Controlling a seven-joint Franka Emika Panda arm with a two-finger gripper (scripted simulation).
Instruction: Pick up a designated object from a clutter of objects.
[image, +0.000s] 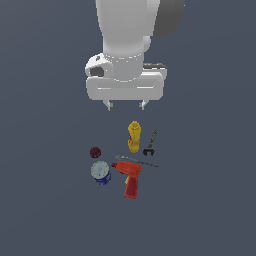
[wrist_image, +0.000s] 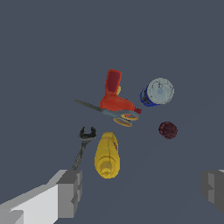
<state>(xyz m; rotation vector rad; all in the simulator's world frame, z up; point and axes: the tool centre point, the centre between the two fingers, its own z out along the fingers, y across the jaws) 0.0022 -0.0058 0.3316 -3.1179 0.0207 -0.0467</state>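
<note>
The designated object, a small blue can (image: 101, 173) (wrist_image: 157, 92) with a silvery-white top, stands upright at the clutter's edge on the exterior view's left. Beside it lies a red power drill (image: 130, 177) (wrist_image: 114, 94). A dark red ball (image: 95, 152) (wrist_image: 168, 130) rests just behind the can. A yellow bottle (image: 134, 136) (wrist_image: 107, 155), a black clamp tool (image: 150, 143) (wrist_image: 84, 145) and a pair of scissors (image: 137, 161) (wrist_image: 103, 110) complete the clutter of objects. My gripper (image: 126, 105) (wrist_image: 142, 190) hangs open well above the group, holding nothing.
The items lie on a plain dark grey floor (image: 45, 200). The white arm (image: 132, 35) rises above the scene at the back.
</note>
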